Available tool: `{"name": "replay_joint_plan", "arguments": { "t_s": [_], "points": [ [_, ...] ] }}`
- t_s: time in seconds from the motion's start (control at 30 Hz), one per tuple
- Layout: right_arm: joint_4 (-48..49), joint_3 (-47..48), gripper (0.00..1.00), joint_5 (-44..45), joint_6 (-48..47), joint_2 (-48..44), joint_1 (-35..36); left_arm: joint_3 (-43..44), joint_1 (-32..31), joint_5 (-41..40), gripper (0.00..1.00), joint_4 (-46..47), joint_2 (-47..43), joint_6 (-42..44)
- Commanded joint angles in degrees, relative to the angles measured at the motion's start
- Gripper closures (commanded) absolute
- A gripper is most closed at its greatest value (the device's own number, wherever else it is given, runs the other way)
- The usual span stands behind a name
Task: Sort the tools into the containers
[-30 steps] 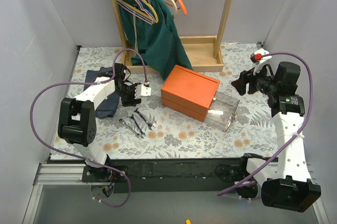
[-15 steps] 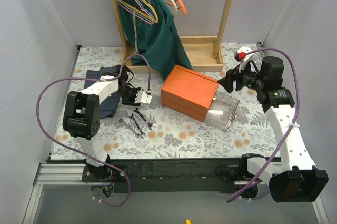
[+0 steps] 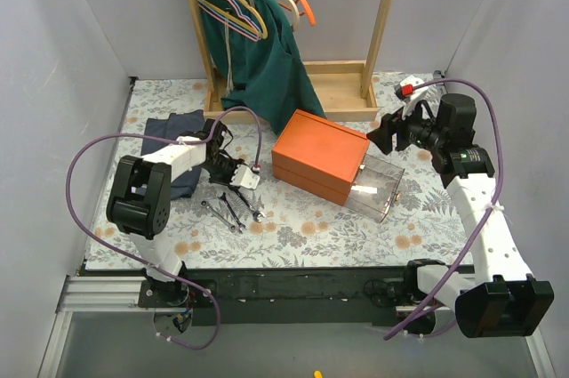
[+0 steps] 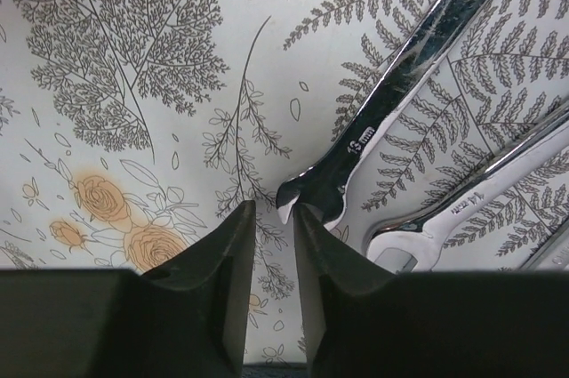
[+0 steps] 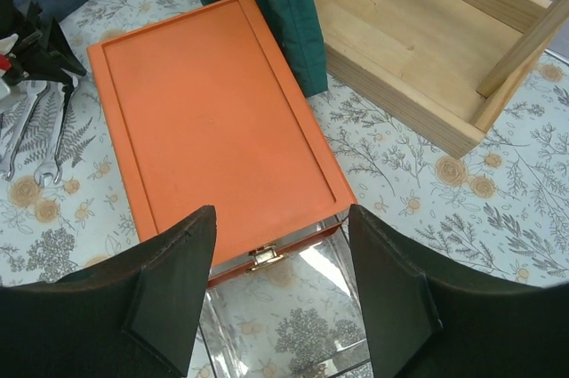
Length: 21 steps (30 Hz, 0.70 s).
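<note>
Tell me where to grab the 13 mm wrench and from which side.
Grip the 13 mm wrench at mid-shank, from straight above, closing across its narrow width: it lies flat, and there the neighbouring wrench leaves room.

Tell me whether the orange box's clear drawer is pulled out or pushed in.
Pulled out. The clear drawer juts well past the front of the orange box, with its transparent walls exposed.

The box (image 3: 320, 157) is orange, the wrenches (image 3: 233, 209) silver, the tablecloth (image 3: 311, 227) floral (orange roses)
</note>
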Motion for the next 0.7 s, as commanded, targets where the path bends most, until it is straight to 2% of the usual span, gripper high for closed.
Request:
{"name": "replay_joint_plan", "arguments": {
  "t_s": [0.0,0.13,0.23,0.67],
  "points": [
    [1.47,1.26,0.31,-0.45,-1.42,-0.26,2.64,-2.16,-0.91,-0.93,0.79,-1.4,1.23,3.07],
    [-0.38,1.44,0.31,-0.36,-2.83,0.01,5.01,-3.65,-1.26,-0.76,0.89,-5.09,0.09,5.36],
    [-1.35,1.96,0.31,-0.36,-3.71,0.27,7.91,-3.22,-1.35,-0.06,0.99,-5.97,0.0,3.26],
    [-6.18,6.71,0.31,5.26,-7.57,9.67,31.02,4.34,-0.56,7.76,1.0,-9.58,0.7,-14.85]
  ]
}}
